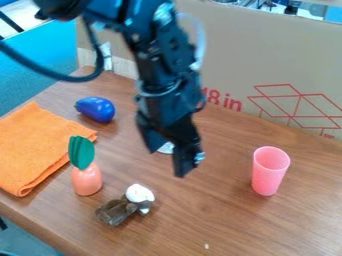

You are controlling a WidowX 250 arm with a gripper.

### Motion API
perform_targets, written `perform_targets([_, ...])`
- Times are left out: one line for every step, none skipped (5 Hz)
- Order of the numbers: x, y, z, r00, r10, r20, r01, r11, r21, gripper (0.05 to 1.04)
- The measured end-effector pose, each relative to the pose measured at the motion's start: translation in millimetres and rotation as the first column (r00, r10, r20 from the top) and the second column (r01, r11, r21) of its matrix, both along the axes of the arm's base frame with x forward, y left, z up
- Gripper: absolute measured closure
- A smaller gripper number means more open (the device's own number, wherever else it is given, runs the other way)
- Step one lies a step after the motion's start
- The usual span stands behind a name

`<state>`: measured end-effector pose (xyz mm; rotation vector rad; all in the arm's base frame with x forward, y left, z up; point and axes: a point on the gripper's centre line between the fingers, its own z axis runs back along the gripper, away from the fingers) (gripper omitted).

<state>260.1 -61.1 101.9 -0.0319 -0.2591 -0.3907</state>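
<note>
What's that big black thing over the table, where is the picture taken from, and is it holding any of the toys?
It's a robot arm. The picture comes from a camera looking down at a slant. The arm's end effector, its "hand", hangs over the wooden table; I can't see it holding anything. On the table are an orange cloth, a shiny blue thing, a carrot-like toy with a green top, a small brown-and-white thing and an upright pink cup.

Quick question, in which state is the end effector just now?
End effector: open; a whitish thing shows between its fingers, but whether they touch it cannot be told.
</note>
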Motion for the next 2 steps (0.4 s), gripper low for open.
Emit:
perform_targets([16.0, -30.3, 18.6, 0.997, -0.077, 0.03, 0.078, 0.997, -0.01, 0.081])
perform_targets([19.9, -58.3, 18.3, 0.99, -0.139, -0.006, 0.139, 0.99, 0.018, 0.081])
